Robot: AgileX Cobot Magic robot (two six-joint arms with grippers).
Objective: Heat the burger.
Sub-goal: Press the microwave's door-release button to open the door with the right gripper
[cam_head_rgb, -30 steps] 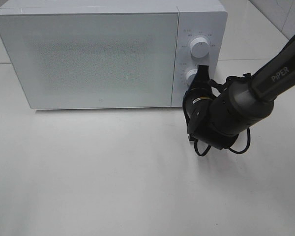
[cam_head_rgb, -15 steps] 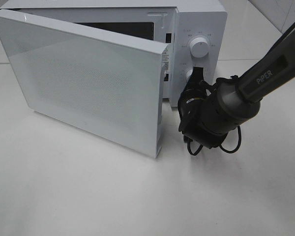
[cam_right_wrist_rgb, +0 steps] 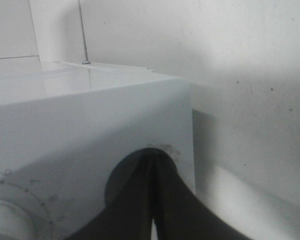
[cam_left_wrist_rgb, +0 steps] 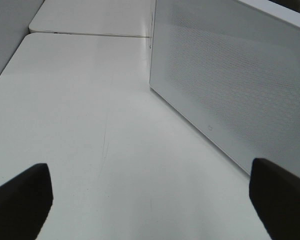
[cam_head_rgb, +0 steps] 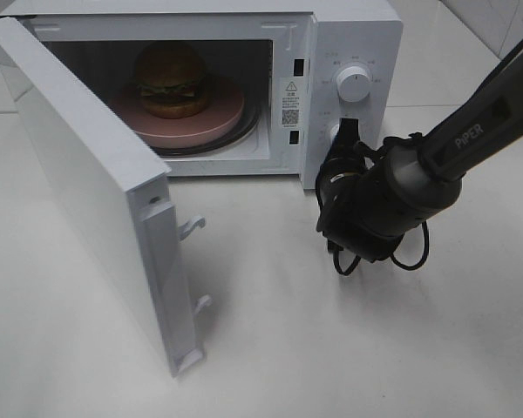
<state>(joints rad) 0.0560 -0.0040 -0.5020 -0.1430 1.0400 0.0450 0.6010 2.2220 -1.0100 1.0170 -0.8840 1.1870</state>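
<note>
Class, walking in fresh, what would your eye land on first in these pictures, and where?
A boxy white microwave oven stands at the back, its door wide open. Inside sits a glossy brown-bunned burger on a round pink plate. The right arm's closed black fingers are at its control panel.

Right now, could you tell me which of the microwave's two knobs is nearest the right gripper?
The lower knob: the right gripper sits right beside it, while the upper knob stands clear above.
</note>
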